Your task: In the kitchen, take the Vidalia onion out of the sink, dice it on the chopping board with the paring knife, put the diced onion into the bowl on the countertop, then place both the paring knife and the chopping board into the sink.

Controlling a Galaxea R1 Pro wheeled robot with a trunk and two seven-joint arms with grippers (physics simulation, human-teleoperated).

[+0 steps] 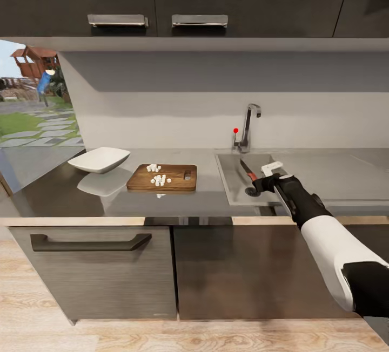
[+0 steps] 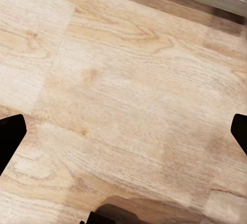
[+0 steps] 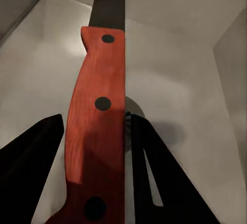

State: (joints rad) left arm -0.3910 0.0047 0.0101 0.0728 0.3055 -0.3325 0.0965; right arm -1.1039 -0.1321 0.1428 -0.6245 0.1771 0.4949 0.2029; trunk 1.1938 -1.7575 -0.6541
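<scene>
The right gripper hangs over the sink, at about 4 o'clock from the tap. Its two black fingers are open around the paring knife — a flat red handle with three dark round rivets and a thin dark blade pointing down into the smooth grey steel basin. A round drain shows behind the handle.

The left gripper hangs over the pale wooden floor, with its dark tips far apart and nothing between them.

On the shiny dark countertop, the brown wooden chopping board lies at 9 o'clock from the sink, with small white onion pieces on it. The white squarish bowl sits just beside the board — farther left.
</scene>
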